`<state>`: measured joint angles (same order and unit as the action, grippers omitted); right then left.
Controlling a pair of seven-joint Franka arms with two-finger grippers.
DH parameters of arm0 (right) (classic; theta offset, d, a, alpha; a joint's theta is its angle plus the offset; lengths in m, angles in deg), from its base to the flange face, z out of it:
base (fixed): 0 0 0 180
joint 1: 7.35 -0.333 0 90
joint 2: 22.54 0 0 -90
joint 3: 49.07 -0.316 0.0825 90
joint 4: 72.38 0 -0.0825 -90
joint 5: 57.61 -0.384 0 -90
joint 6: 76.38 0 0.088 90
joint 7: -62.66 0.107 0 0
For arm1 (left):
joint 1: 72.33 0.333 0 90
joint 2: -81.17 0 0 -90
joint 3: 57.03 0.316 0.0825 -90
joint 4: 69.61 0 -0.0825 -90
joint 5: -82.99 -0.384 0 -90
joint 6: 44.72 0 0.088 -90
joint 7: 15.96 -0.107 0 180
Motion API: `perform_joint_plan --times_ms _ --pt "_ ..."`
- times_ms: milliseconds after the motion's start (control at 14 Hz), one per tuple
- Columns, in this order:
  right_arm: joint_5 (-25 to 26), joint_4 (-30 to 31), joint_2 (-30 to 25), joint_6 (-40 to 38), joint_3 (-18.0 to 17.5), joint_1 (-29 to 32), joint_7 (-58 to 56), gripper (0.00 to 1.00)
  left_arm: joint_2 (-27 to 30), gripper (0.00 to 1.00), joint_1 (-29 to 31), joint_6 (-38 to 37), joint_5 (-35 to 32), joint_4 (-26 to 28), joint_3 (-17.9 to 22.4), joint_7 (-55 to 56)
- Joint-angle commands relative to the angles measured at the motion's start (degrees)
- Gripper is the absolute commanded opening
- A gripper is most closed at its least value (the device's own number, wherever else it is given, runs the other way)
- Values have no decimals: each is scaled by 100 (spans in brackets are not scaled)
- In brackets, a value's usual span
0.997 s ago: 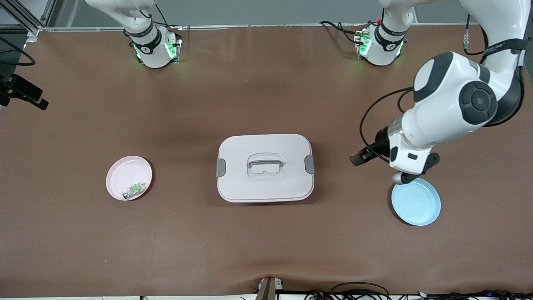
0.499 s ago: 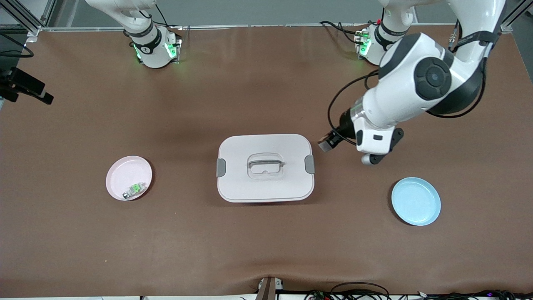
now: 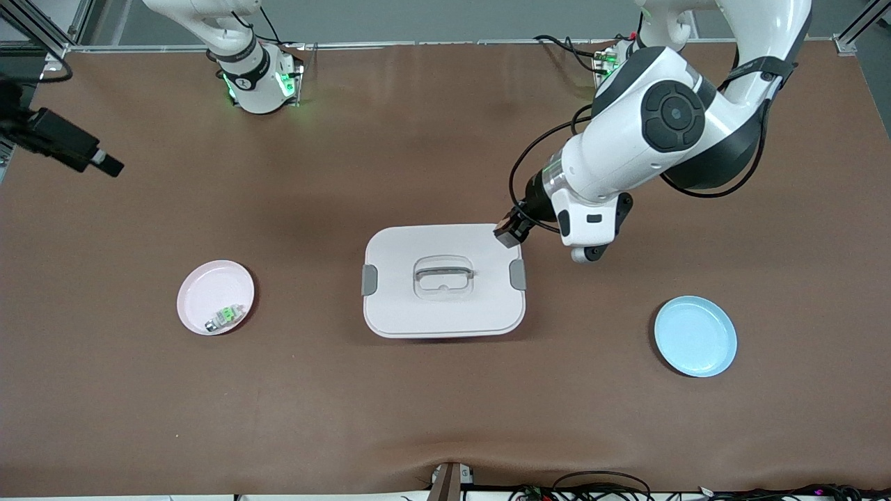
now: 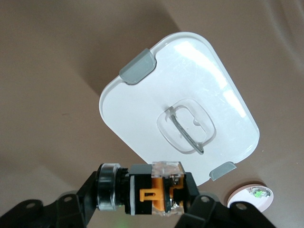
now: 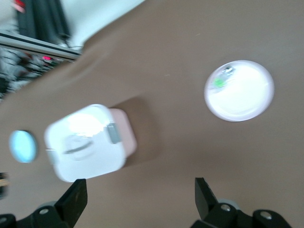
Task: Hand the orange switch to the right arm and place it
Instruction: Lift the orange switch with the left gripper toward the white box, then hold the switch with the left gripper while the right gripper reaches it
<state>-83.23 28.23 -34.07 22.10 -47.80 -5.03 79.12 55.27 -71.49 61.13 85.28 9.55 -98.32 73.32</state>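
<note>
The left gripper (image 4: 142,199) is cut off at six o'clock in its wrist view; the small green part (image 3: 224,316) is too small to be identified

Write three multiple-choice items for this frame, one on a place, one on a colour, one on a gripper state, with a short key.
1. The left gripper is over:
A. the round light-blue plate
B. a corner of the white rectangular lidded box with grey clips
C. the round pink plate

2. The plate holding the small green-and-silver part is:
A. pink
B. blue
C. grey

3. The right gripper is:
A. shut on the box handle
B. shut on a plate
C. open, holding nothing

Key:
1 B: the front view shows it over the lidded box, at the corner toward the left arm's end, apart from the blue plate.
2 A: the green-and-silver part lies in the pink plate.
3 C: the right gripper shows spread fingers with only table between them, while the left grips the small black-and-orange switch.
</note>
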Motion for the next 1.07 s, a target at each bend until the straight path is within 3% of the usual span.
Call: perform_joint_plan --times_ms 0,214,356,570,855,997 --pt "-959 1957 -1401 1099 -109 67 94 100 -64 0 -101 -12 70 -165 -3 168" --pt "-1173 2419 -1589 1637 -118 -528 85 100 -64 0 -101 6 70 -165 -11 168" --pt "-1252 2866 -1694 2654 -380 -933 495 100 -73 0 -154 49 79 -165 -11 168" --pt "-1892 3201 -1677 4131 -636 -1680 1025 100 -135 0 -189 67 70 -165 -3 177" --pt "-2061 3299 -1178 5687 -689 -2673 1665 100 -178 0 -189 111 70 -165 -3 204" --pt "-2445 3255 -791 6199 -689 -3069 1712 100 -187 0 -189 111 70 -165 -3 204"
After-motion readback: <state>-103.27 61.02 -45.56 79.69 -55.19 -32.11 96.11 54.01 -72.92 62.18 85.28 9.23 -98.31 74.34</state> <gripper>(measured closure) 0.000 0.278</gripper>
